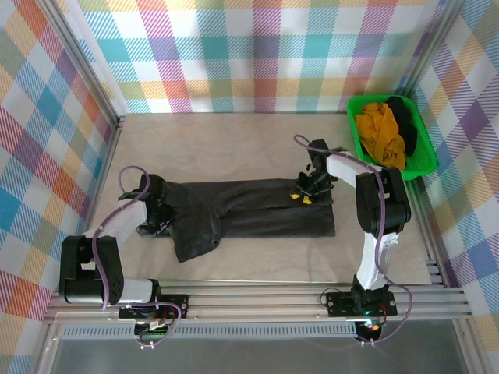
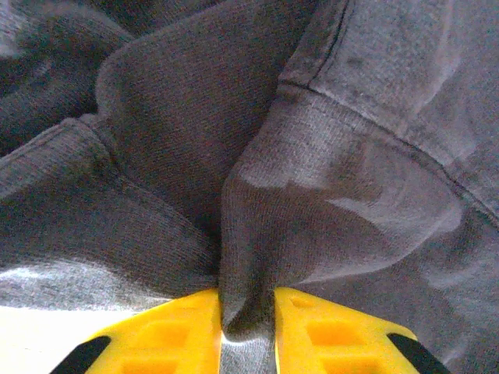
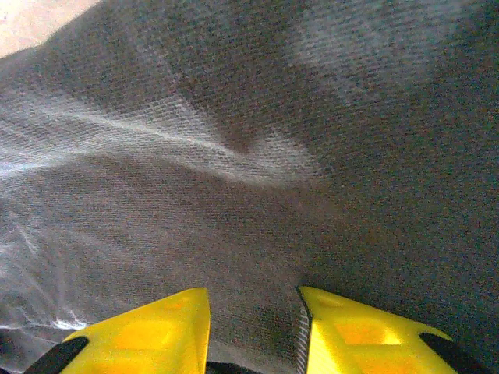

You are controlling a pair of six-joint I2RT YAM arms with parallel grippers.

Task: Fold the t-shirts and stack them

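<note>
From above, the black shirt (image 1: 249, 210) lies flat on the table (image 1: 234, 140), in the middle. It is a long strip that runs from left to right. My left claw (image 1: 154, 209) sits on its left end, where a sleeve pokes out toward me. My right claw (image 1: 309, 188) sits on its right end. So each claw has its own end, and the long way of the shirt runs from one claw to the other. The green basket (image 1: 353, 132) is far back on the right, well apart from the strip. A yellow shirt (image 1: 378, 128) and something black lie in it. My right claw is the nearer one to it.

From my left wrist, my left claw (image 2: 248, 300) is still part open, closing around a fold of the black shirt (image 2: 351, 195). The cloth lies loosely between the two yellow fingers (image 2: 179, 327) and bunches up just past them.

From my right wrist, my right claw (image 3: 253, 300) has its yellow fingers (image 3: 156, 327) a bit apart. The black shirt (image 3: 273, 156) lies between them and spreads out ahead. I cannot tell if I am pinching it or just resting on it.

I think the next fold goes along the long way, one end toward the other.
</note>
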